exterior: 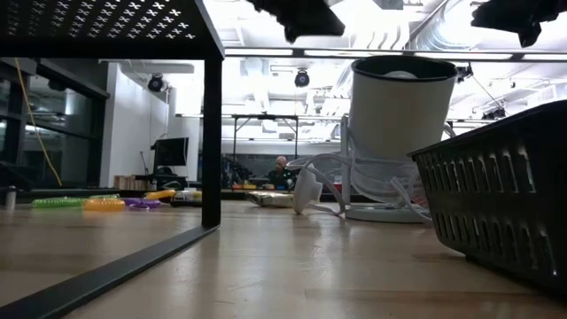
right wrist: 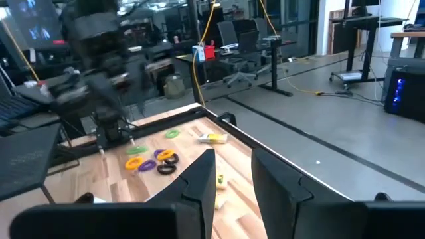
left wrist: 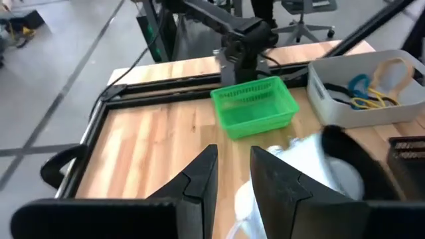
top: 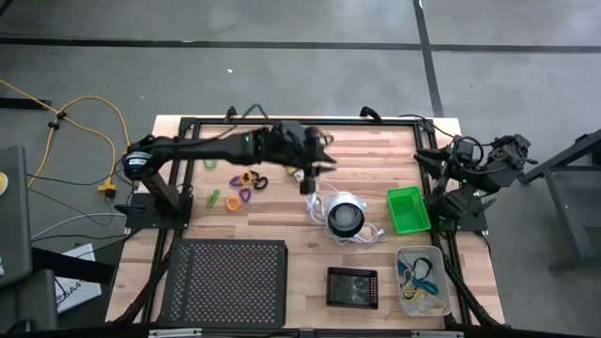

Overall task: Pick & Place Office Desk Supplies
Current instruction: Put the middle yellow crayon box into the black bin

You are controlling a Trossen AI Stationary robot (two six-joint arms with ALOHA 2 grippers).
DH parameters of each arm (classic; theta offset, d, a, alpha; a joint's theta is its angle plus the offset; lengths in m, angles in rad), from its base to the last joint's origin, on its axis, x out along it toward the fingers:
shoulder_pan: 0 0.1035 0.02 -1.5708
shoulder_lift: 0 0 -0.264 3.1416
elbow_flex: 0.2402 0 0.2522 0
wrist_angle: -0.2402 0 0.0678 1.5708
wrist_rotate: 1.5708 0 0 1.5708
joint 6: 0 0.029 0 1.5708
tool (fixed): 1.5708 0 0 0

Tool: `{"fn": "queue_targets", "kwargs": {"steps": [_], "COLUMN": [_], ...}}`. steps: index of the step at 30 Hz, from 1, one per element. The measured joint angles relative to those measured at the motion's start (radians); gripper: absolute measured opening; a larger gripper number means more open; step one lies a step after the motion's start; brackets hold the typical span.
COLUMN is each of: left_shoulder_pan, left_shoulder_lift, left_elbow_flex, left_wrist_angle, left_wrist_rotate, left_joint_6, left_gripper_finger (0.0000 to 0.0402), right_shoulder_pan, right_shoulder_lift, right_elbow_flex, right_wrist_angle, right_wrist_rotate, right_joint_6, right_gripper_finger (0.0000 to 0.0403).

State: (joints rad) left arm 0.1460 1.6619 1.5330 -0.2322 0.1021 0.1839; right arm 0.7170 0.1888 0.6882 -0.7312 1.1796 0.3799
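Loose supplies lie on the wooden table's far left part: green loops (top: 212,164) (top: 214,199), an orange loop (top: 246,178), a purple loop (top: 242,194) and a brown loop (top: 261,181). The right wrist view shows them too, plus a yellow-and-white pack (right wrist: 212,138) by the far edge. My left gripper (left wrist: 232,162) hangs in the air over the table's middle (top: 315,169), just beyond the round white-and-black object (top: 345,216), open with nothing between its fingers. My right gripper (right wrist: 232,169) stays drawn back at the table's right edge (top: 434,158), open and holding nothing.
A green tray (top: 408,208) sits right of the round object. A clear tray (top: 421,280) holding cords stands at the near right, a small black tray (top: 352,286) beside it. A large black perforated stand (top: 225,282) fills the near left. A black frame rims the table.
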Motion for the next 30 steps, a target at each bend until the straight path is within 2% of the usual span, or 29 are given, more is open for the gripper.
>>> {"fn": "queue_targets", "kwargs": {"steps": [6, 14, 18, 22, 30], "left_shoulder_pan": [0.103, 0.193, 0.215, 0.228, 0.310], "left_shoulder_lift": [0.000, 0.002, 0.002, 0.003, 0.013], "left_elbow_flex": [0.000, 0.000, 0.000, 0.000, 0.000], "left_wrist_angle": [-0.004, -0.121, -0.208, -0.267, -0.385], "left_wrist_rotate": [0.131, 0.146, 0.106, 0.017, -0.011], "left_joint_6": [-0.010, -0.100, -0.159, -0.181, -0.239], "left_gripper_finger": [0.0083, 0.0083, 0.0083, 0.0083, 0.0083], "right_shoulder_pan": [0.000, 0.000, 0.000, 0.000, 0.000], "right_shoulder_lift": [-0.001, -0.001, -0.001, -0.001, -0.001], "right_elbow_flex": [-0.005, -0.020, -0.020, -0.020, -0.020], "right_wrist_angle": [-0.024, -0.032, -0.031, -0.031, -0.031], "right_wrist_rotate": [0.003, 0.050, 0.046, 0.020, -0.021], "right_joint_6": [0.015, 0.021, 0.043, 0.043, 0.044], "right_gripper_finger": [0.0085, 0.0085, 0.0085, 0.0085, 0.0085]}}
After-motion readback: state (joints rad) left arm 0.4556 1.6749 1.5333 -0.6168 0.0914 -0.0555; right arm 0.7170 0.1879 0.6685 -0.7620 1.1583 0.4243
